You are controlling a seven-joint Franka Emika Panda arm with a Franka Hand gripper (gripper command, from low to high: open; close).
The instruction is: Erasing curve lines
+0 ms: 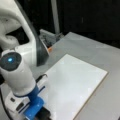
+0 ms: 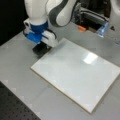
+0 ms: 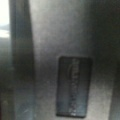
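Listing near to far, operator, as the scene stands for you:

Item, wrist view: a dark grey flat surface fills the frame, with a darker rectangular label at lower centre; its print is unreadable. No board surface or fingertip shows here.

Item, gripper: at the upper left of a front view, low over the far-left edge of the whiteboard. It shows again at the lower left, beneath the blue wrist mount. A black block, apparently an eraser, sits under the white hand housing and is at or over the board's edge. You cannot tell how wide the jaws stand; the block seems held between them, though the contact itself is hidden.

Item, curve lines: no dark wavy stroke shows anywhere on the board in both front views. Only a bright glare patch marks the surface. By my judgement the squiggle is either already wiped or hidden beneath the gripper and block; the visible board needs no more erasing.

Item, grey table: carries the board.

Item, far edge: a small orange object and the arm's white and grey links.
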